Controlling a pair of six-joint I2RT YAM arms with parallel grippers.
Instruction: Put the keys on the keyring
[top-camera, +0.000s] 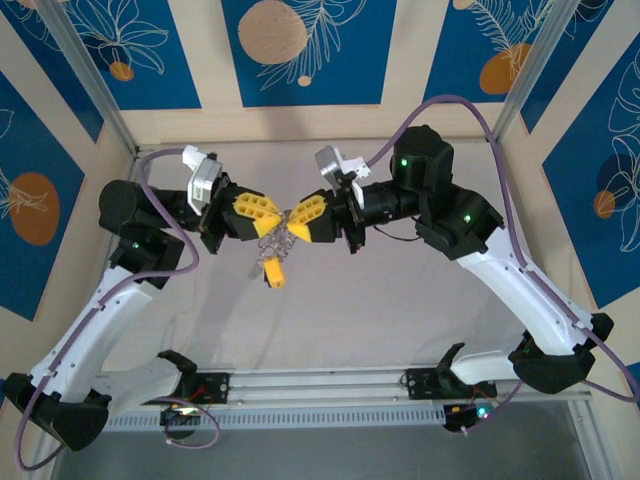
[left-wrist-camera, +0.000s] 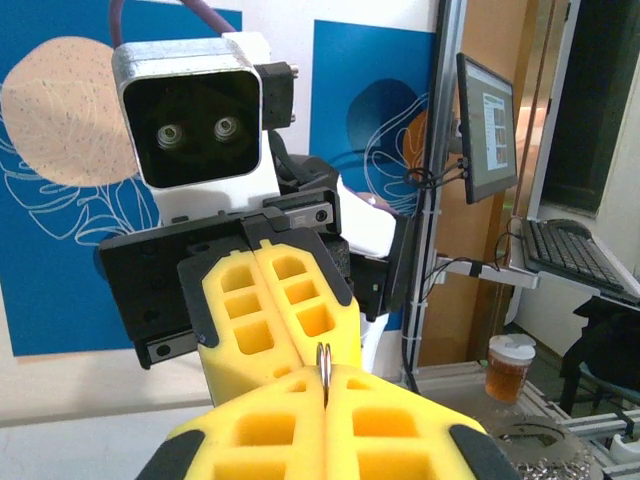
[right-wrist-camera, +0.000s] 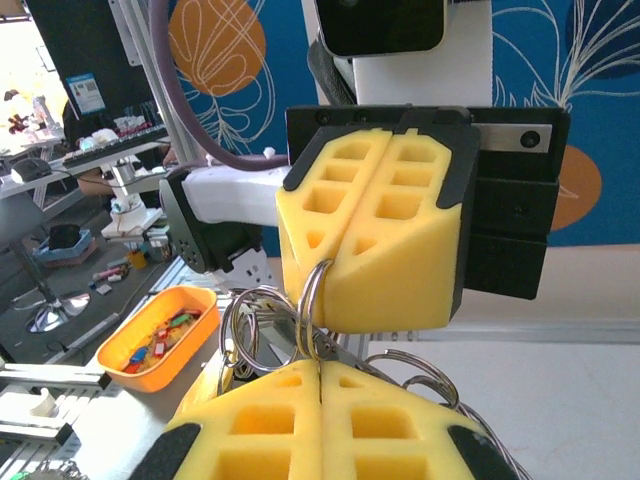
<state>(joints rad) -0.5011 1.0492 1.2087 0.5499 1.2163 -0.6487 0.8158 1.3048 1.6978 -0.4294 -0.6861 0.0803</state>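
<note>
Keyring (top-camera: 281, 236) clamped at its rim by both closed jaws. Left gripper (top-camera: 270, 217) and right gripper (top-camera: 300, 214) meet tip to tip, probably to steady the hoop for threading. Yellow tag (top-camera: 274, 276) dangles below the tips.

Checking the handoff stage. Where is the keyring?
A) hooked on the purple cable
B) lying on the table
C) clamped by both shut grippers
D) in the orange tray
C: the keyring sits pinched in the seam of the left gripper and of the right gripper.
</note>
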